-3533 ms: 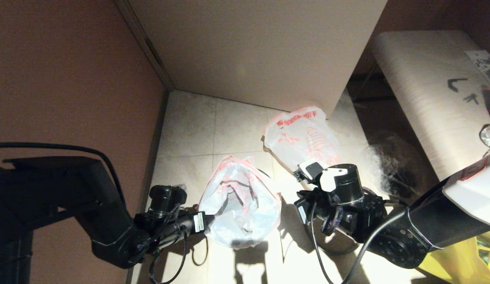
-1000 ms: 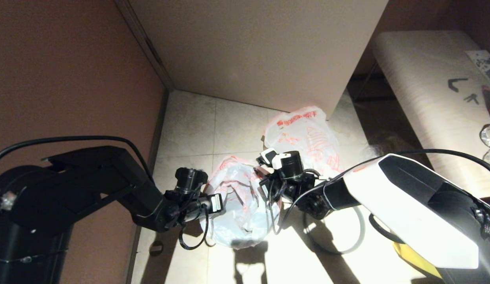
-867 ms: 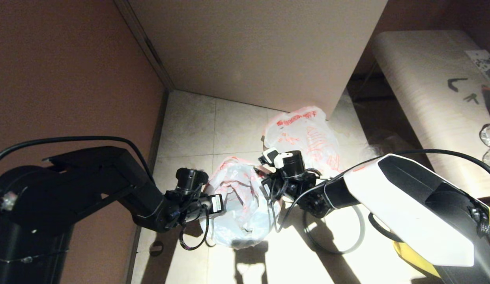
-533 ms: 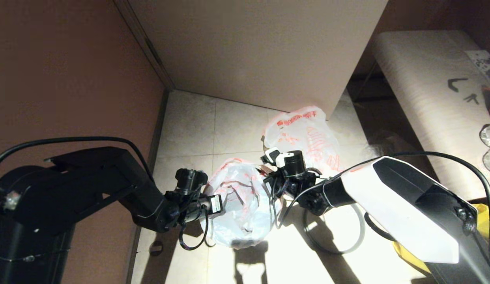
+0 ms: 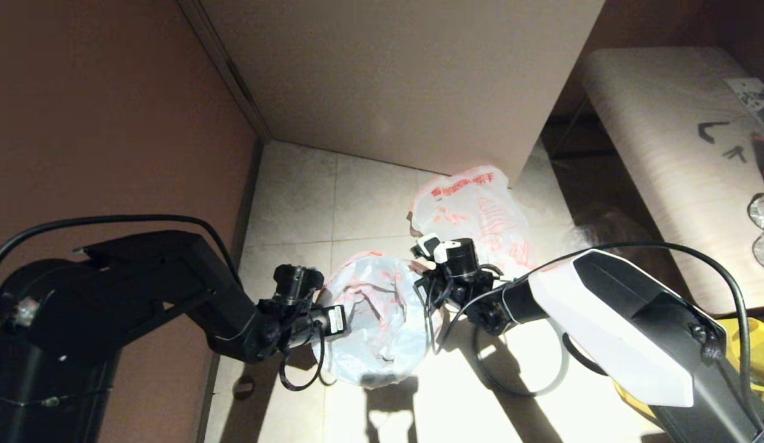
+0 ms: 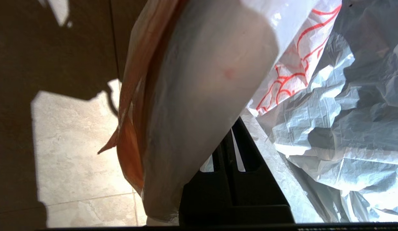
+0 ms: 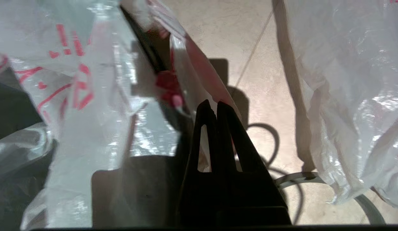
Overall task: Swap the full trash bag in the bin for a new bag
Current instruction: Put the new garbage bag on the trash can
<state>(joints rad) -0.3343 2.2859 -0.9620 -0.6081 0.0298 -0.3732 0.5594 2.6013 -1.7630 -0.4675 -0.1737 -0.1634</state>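
White new bag [image 5: 376, 320] between both hands

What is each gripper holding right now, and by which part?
Both hold the new bag: the left gripper is shut on its rim on the robot's left side, and the right gripper is shut on its rim on the opposite side.

The new bag [image 5: 376, 320] is thin, crinkled, translucent white plastic with a soft sheen and red print; beside it the full bag [image 5: 474, 215] is the same glossy film. The floor [image 5: 308, 191] is smooth, mottled stone-look tile. Right of the new bag, the grey ring [image 5: 557, 369] looks smooth plastic.
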